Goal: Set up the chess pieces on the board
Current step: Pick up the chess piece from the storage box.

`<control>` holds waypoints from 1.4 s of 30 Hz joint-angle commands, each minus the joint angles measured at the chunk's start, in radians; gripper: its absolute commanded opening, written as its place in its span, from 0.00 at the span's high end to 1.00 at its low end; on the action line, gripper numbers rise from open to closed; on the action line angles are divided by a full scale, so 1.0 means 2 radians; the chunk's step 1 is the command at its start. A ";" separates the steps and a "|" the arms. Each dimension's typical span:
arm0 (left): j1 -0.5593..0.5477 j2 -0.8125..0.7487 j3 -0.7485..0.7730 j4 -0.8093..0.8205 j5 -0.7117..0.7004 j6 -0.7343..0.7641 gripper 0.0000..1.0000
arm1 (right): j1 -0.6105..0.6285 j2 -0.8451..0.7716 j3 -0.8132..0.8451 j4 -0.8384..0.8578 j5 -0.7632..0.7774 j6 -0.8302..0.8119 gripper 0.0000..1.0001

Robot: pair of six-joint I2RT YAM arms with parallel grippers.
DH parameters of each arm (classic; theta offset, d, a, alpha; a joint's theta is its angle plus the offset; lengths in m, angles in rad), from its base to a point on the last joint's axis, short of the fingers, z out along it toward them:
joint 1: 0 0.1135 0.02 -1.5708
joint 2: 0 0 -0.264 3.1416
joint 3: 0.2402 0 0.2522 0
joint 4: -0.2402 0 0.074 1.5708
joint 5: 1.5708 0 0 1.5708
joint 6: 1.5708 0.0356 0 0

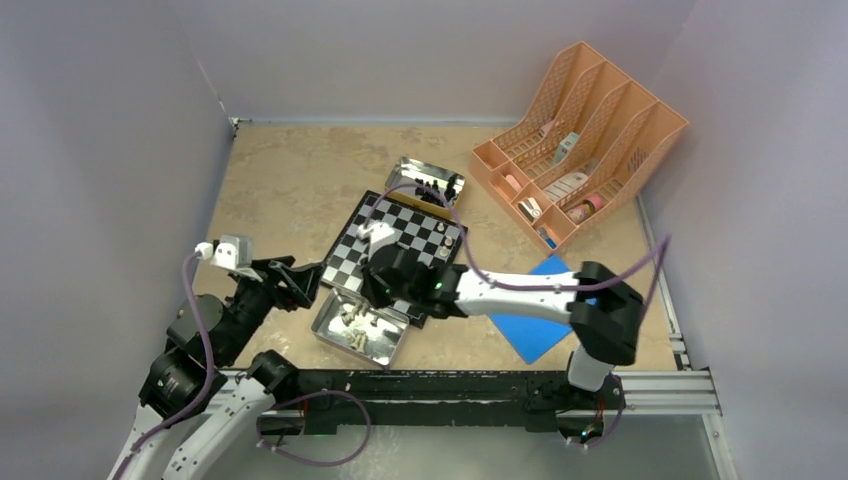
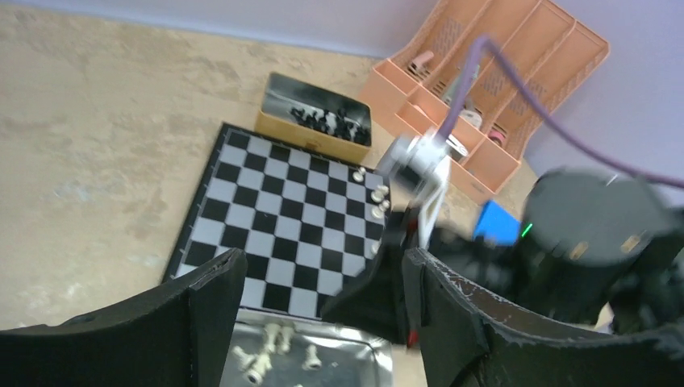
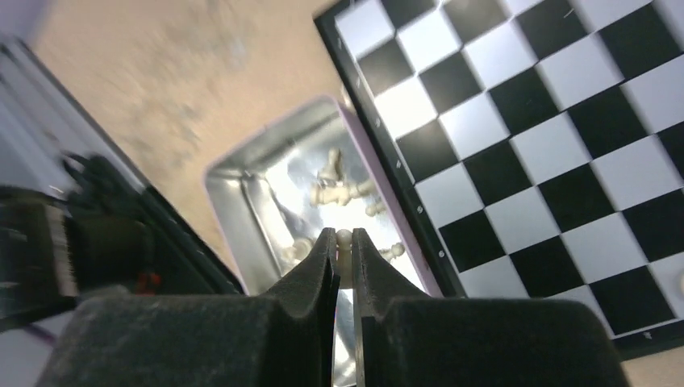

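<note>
1. Now, the biggest thing on the sandy table [image 1: 280, 180] is the peach file organiser [image 1: 585, 125] at the far right, and you can ignore it for this step.
2. The board [image 1: 350, 255] lies flat at mid-table. A blue square [image 1: 535, 330] sits near its right corner, partly under your right arm.
3. The far tin [image 2: 310, 141] sits just beside the board's far edge and holds the black pieces [image 2: 327, 121] in a loose heap.
4. The near tin [image 3: 242, 193] sits just beside the board's near edge. In it lie the loose cream-white pieces [image 3: 337, 189], most of them tipped over.
5. At least four standing pieces [image 2: 379, 195], cream-white, are set along one edge of the board.
6. Your left gripper [image 2: 323, 262] hangs wide open and empty by the near tin's left side, pointing across the board.
7. Your right gripper [image 3: 343, 242] is over the near tin with its jaws almost together. They appear to pinch one cream-white piece [image 3: 344, 235] by the head. Its body is hidden, so you cannot tell how its long axis lies.
8. From those fingertips the board lies just past the tin's rim, away from the arm bases. The right arm is the nearer one and carries the load, so you likely lift clear of the rim first, then carry forward.
</note>
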 commanded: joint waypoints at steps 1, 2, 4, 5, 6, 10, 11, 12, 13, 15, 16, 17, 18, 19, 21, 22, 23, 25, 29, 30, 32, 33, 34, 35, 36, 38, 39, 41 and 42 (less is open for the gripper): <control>-0.002 0.018 0.023 -0.020 0.044 -0.070 0.30 | -0.040 -0.088 -0.036 0.081 -0.050 0.072 0.94; -0.003 0.022 0.024 -0.021 0.056 -0.080 0.31 | -0.047 -0.105 -0.045 0.097 -0.062 0.086 0.94; -0.002 0.031 0.021 -0.014 0.083 -0.091 0.31 | -0.056 -0.142 -0.061 0.127 -0.076 0.109 0.93; -0.002 0.035 0.018 -0.007 0.096 -0.094 0.31 | -0.058 -0.155 -0.065 0.139 -0.081 0.120 0.93; -0.003 0.039 0.015 0.002 0.116 -0.098 0.31 | -0.060 -0.167 -0.069 0.152 -0.086 0.129 0.93; -0.002 0.054 0.000 0.052 0.188 -0.115 0.32 | -0.062 -0.213 -0.082 0.203 -0.106 0.154 0.93; -0.002 0.059 -0.003 0.066 0.208 -0.120 0.32 | -0.061 -0.226 -0.090 0.218 -0.108 0.160 0.93; -0.003 0.063 -0.004 0.082 0.224 -0.128 0.33 | -0.061 -0.238 -0.098 0.234 -0.111 0.168 0.93; -0.003 0.067 -0.005 0.094 0.237 -0.135 0.33 | -0.061 -0.252 -0.109 0.250 -0.113 0.174 0.93; -0.003 0.071 -0.009 0.119 0.263 -0.151 0.35 | -0.061 -0.275 -0.125 0.274 -0.115 0.179 0.93; -0.003 0.072 -0.013 0.133 0.272 -0.159 0.37 | -0.061 -0.285 -0.132 0.282 -0.116 0.180 0.93; -0.003 0.072 -0.016 0.145 0.282 -0.169 0.39 | -0.061 -0.294 -0.138 0.290 -0.117 0.180 0.93; -0.002 0.073 -0.019 0.155 0.289 -0.181 0.42 | -0.062 -0.303 -0.145 0.298 -0.117 0.178 0.92; -0.003 0.076 -0.022 0.164 0.294 -0.192 0.43 | -0.061 -0.311 -0.151 0.303 -0.117 0.176 0.92; -0.003 0.080 -0.032 0.202 0.314 -0.210 0.45 | -0.061 -0.330 -0.167 0.311 -0.117 0.181 0.91; -0.003 0.082 -0.039 0.225 0.326 -0.217 0.45 | -0.061 -0.339 -0.176 0.320 -0.117 0.184 0.91; -0.003 0.085 -0.046 0.248 0.335 -0.223 0.45 | -0.061 -0.347 -0.183 0.330 -0.117 0.186 0.90; -0.003 0.092 -0.055 0.287 0.350 -0.231 0.44 | -0.061 -0.360 -0.194 0.347 -0.117 0.189 0.90; -0.003 0.116 -0.066 0.360 0.382 -0.253 0.43 | -0.061 -0.371 -0.201 0.360 -0.110 0.192 0.90; -0.003 0.122 -0.069 0.374 0.390 -0.261 0.44 | -0.061 -0.373 -0.204 0.364 -0.113 0.196 0.90; -0.002 0.132 -0.074 0.397 0.400 -0.275 0.46 | -0.061 -0.377 -0.214 0.381 -0.117 0.207 0.90; -0.003 0.136 -0.079 0.416 0.404 -0.282 0.47 | -0.061 -0.377 -0.219 0.388 -0.117 0.212 0.90; -0.003 0.140 -0.084 0.433 0.408 -0.289 0.47 | -0.061 -0.377 -0.221 0.394 -0.122 0.214 0.90; -0.002 0.143 -0.090 0.450 0.411 -0.298 0.48 | -0.061 -0.377 -0.222 0.395 -0.129 0.216 0.90; -0.003 0.146 -0.097 0.470 0.415 -0.307 0.49 | -0.061 -0.377 -0.222 0.394 -0.132 0.217 0.90; -0.003 0.154 -0.108 0.505 0.426 -0.325 0.50 | -0.061 -0.376 -0.225 0.394 -0.132 0.222 0.90; -0.002 0.159 -0.112 0.519 0.431 -0.332 0.51 | -0.061 -0.376 -0.227 0.399 -0.133 0.225 0.90; -0.003 0.168 -0.115 0.531 0.437 -0.342 0.53 | -0.061 -0.374 -0.233 0.408 -0.137 0.232 0.90; -0.003 0.173 -0.115 0.533 0.439 -0.343 0.53 | -0.062 -0.372 -0.234 0.409 -0.140 0.234 0.90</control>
